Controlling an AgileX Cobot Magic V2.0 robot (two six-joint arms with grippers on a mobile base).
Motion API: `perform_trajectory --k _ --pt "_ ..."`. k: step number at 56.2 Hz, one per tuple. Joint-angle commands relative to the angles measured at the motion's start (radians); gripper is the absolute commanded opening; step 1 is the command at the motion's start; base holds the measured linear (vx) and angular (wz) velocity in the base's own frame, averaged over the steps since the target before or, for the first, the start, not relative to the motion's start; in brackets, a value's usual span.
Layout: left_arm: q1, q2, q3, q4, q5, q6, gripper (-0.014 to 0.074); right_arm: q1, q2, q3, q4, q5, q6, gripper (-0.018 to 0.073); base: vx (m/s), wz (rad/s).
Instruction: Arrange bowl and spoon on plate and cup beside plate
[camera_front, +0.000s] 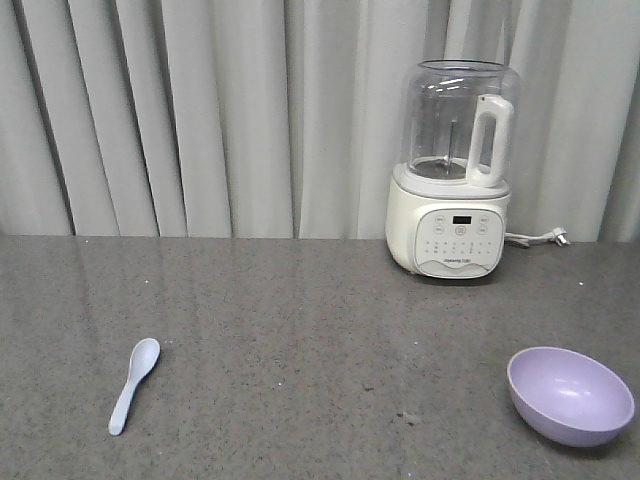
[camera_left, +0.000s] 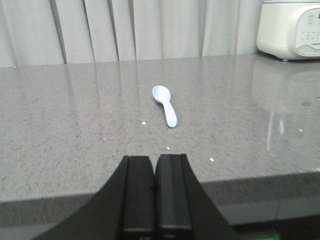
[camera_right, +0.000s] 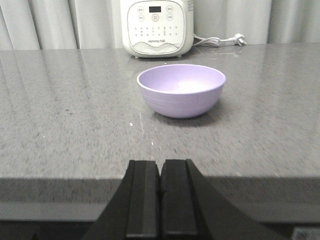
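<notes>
A pale blue spoon (camera_front: 133, 383) lies on the grey counter at the front left, scoop pointing away; the left wrist view shows the spoon (camera_left: 165, 104) ahead of my left gripper (camera_left: 155, 159), which is shut and empty near the counter's front edge. A lavender bowl (camera_front: 569, 394) sits upright at the front right; in the right wrist view the bowl (camera_right: 181, 89) stands ahead of my right gripper (camera_right: 160, 163), also shut with nothing held. The plate and the cup are out of view. Neither gripper shows in the front view.
A white blender (camera_front: 454, 170) with a clear jug stands at the back right of the counter, its cable and plug (camera_front: 545, 238) trailing to the right. Pale curtains hang behind the counter. The counter's front edge (camera_right: 250, 187) runs just under both grippers.
</notes>
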Motion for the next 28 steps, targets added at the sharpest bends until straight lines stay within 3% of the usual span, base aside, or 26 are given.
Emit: perform_trajectory --k 1,28 --pt "0.001 -0.017 -0.025 -0.003 -0.079 -0.002 0.0 -0.006 -0.005 0.003 -0.011 -0.076 -0.001 -0.0006 0.25 0.12" --pt "0.001 -0.017 -0.025 -0.003 -0.079 -0.002 0.0 -0.006 -0.005 0.003 -0.011 -0.076 -0.001 -0.0006 0.22 -0.01"
